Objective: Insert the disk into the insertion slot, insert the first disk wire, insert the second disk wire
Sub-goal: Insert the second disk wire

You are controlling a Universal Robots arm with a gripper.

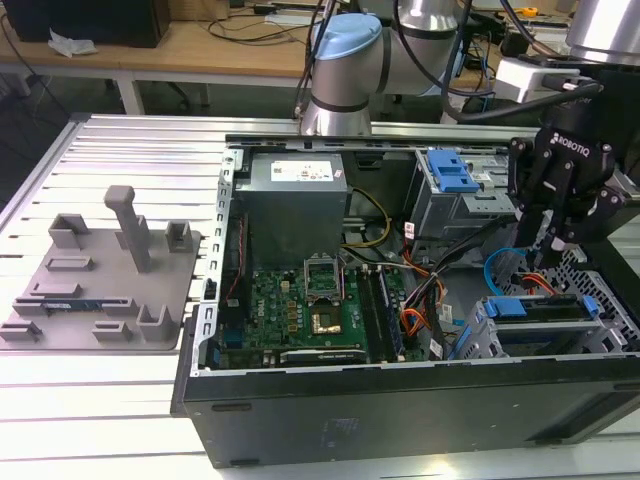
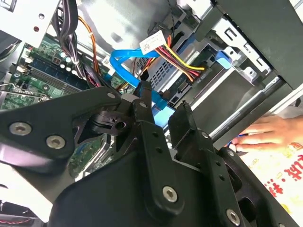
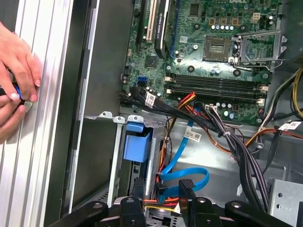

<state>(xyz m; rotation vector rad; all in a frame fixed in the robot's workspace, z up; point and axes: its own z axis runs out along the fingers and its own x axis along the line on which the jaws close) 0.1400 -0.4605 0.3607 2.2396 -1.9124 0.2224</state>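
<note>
The disk [image 1: 540, 308], in its bright blue frame, lies in the insertion slot [image 1: 598, 290], the low perforated grey cage at the exterior view's right end of the open computer case. My black gripper [image 1: 553, 258] hangs just above and behind it. A blue disk wire [image 2: 124, 60] loops up from the case floor, and its end runs between my fingers [image 2: 146, 94]. In the first wrist view the same blue wire [image 3: 189, 172] ends between my fingertips [image 3: 186, 187], beside red and yellow wires [image 3: 163, 204]. The gripper [image 2: 162, 111] is part open around the wire's end.
A person's hand [image 2: 265, 135] rests on the ribbed table beside the case; both hands [image 3: 16, 71] show in the first wrist view. The motherboard [image 1: 310, 300], power supply [image 1: 295, 195], taller cage with a blue latch [image 1: 450, 175] and a black cable bundle [image 3: 227, 137] crowd the case. A grey fixture plate [image 1: 100, 285] lies outside it.
</note>
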